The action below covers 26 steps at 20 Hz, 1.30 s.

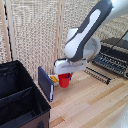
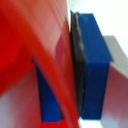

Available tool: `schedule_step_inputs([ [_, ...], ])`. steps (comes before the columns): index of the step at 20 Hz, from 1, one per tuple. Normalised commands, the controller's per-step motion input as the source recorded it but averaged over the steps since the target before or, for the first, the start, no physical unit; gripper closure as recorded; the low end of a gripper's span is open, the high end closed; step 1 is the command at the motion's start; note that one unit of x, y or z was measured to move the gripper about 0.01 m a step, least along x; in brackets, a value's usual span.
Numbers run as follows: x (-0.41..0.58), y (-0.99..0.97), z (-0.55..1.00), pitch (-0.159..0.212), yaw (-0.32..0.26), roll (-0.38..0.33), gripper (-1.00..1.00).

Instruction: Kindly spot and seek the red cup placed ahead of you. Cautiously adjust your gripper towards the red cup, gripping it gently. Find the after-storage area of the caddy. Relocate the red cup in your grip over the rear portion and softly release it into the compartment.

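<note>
Right below the gripper (image 1: 64, 74) hangs the red cup (image 1: 64, 81), held.

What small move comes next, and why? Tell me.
Probably lift straight up a little. The gripper sits down over the red cup, whose red wall fills the wrist view, so it looks grasped. The cup is above the tabletop beside a blue box, and the caddy wall stands taller.

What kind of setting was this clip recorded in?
Probably a lab mock-up of a home: a pale wooden table before reed-blind walls, with a black caddy, a toaster oven and a red cup at the arm's gripper.
</note>
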Motion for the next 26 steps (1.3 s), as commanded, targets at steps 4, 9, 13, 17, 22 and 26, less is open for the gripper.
schedule_step_inputs([
  [4, 0.639, 0.0, 0.87, 0.096, -0.006, 0.057, 1.0],
  [9, 0.673, 0.05, 0.8, 0.122, 0.0, 0.07, 1.0],
  [13, 0.692, 0.42, 0.68, 0.17, 0.01, 0.071, 1.0],
  [17, 0.584, 0.74, 0.64, 0.175, 0.014, 0.066, 1.0],
  [22, 0.318, 0.86, 0.58, 0.167, 0.02, 0.047, 1.0],
  [26, 0.167, 0.89, 0.55, 0.146, 0.018, 0.015, 1.0],
])
